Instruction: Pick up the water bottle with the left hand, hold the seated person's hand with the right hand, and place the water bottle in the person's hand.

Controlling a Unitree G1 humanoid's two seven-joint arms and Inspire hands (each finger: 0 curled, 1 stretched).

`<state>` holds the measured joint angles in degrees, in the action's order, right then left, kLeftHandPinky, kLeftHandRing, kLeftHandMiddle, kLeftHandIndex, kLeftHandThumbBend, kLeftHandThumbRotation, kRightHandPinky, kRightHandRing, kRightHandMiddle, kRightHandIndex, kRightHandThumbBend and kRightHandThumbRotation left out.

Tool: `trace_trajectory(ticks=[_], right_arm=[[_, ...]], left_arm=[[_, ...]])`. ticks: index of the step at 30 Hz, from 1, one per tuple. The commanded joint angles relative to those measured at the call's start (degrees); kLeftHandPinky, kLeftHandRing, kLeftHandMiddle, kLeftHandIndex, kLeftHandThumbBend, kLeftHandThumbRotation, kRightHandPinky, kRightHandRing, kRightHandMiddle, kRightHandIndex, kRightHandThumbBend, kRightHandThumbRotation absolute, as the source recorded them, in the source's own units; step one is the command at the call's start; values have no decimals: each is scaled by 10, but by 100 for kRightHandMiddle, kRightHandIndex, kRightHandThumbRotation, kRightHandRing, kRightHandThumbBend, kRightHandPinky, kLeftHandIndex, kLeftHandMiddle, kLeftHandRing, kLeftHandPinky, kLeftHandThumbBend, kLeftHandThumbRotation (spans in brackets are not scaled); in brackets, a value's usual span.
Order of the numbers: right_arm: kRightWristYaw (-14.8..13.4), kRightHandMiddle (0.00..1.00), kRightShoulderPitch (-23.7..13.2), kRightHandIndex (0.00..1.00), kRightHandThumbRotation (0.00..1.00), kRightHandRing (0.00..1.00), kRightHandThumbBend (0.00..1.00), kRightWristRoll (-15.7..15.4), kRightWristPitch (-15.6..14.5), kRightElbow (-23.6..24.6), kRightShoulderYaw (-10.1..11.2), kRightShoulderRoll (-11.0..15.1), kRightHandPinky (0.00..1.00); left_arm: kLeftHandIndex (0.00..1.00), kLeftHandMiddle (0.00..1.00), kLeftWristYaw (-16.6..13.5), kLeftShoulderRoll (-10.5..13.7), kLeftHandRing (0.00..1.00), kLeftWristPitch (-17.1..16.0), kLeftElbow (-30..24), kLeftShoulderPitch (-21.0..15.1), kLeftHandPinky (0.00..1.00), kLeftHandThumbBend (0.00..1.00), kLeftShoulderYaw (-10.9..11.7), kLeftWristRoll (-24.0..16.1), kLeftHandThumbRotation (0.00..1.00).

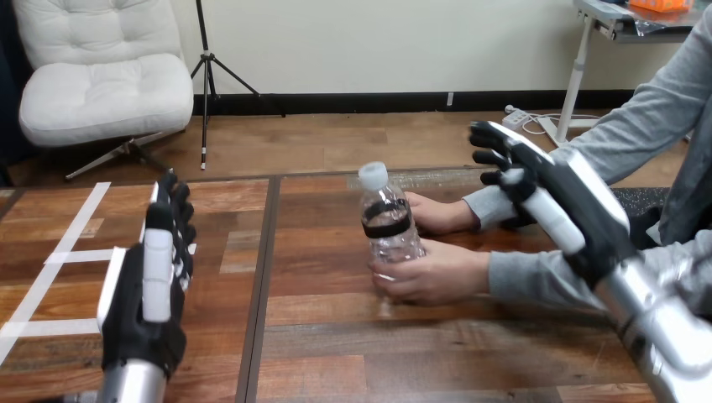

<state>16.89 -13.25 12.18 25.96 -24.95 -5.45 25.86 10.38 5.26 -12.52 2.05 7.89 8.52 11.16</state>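
Observation:
A clear water bottle (390, 220) with a white cap and a black band stands upright near the middle of the wooden table (336, 353). The person's nearer hand (432, 273) is wrapped round its base, and their farther hand (438, 213) rests on the table just behind it. My left hand (159, 269) hovers over the table's left part, fingers straight, holding nothing, well apart from the bottle. My right hand (537, 189) is raised at the right above the person's grey sleeve, fingers spread and relaxed, and it touches neither of their hands.
Strips of white tape (59, 252) mark the table's left part. A dark seam (259, 285) runs front to back between the two table boards. The person's grey-sleeved forearms (546, 277) cross the right half of the table.

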Motion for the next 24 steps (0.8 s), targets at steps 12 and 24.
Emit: trace_trajectory(ticks=[12,24], right_arm=[[-9,100,153,100,100,100,98,216,-137,302,13,-116,100],[12,100,188,100,100,100,97,223,-127,327,19,-145,100]], left_arm=[[100,100,28,-12,100,0,-116,22,100,90,-45,24,100],[100,100,56,-13,100,-2,-131,43,100,93,-51,50,100]])
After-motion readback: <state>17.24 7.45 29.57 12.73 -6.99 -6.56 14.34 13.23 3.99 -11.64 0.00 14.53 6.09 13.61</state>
